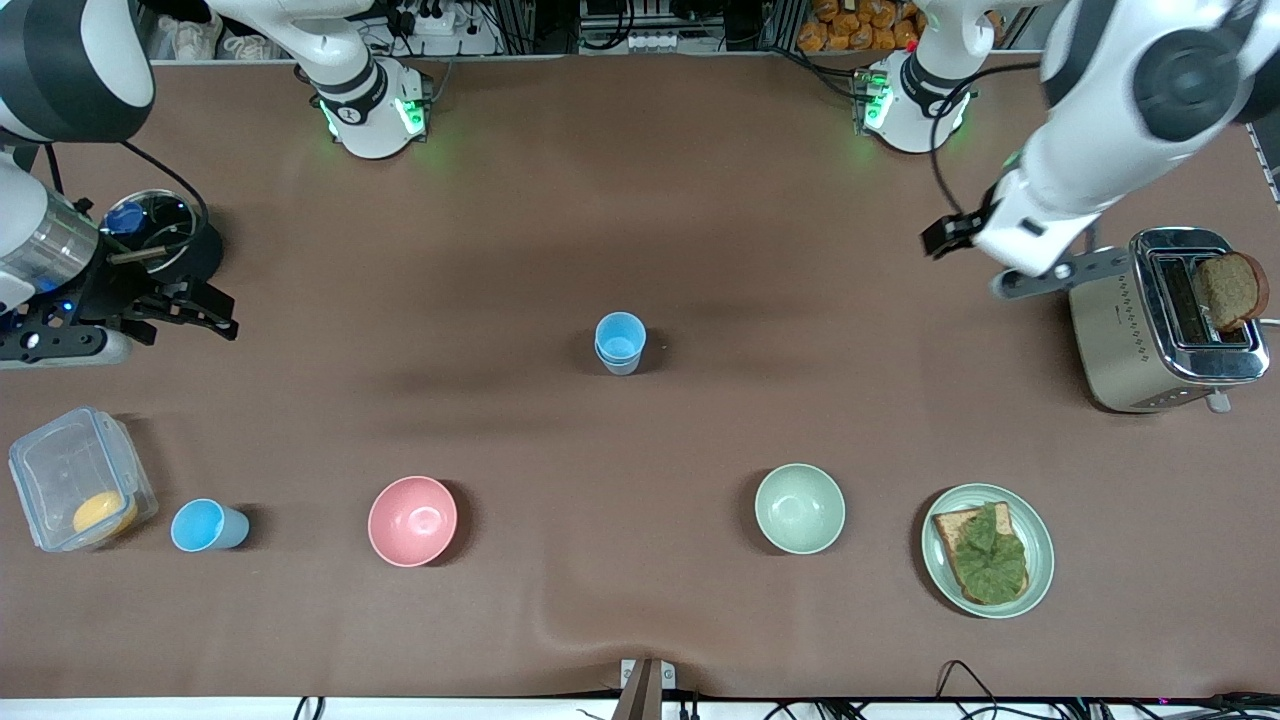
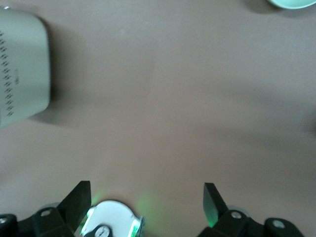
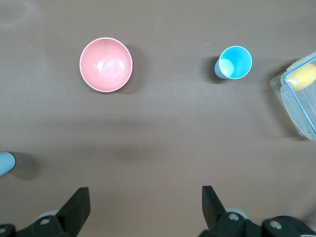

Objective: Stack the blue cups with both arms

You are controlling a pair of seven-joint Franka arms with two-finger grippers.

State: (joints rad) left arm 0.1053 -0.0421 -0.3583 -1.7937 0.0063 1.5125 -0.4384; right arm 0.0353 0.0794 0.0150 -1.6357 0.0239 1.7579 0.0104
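Robotics lab, two arm bases (image 1: 375, 110) bolted to brown-covered table (image 1: 640, 220), cables

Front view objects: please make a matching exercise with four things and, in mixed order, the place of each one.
1. stacked blue cups
2. single blue cup
3. slice of bread
4. pink bowl

A. in the toaster
B. beside the clear container
C. middle of the table
D. between the single blue cup and the green bowl

Pairs: 1-C, 2-B, 3-A, 4-D
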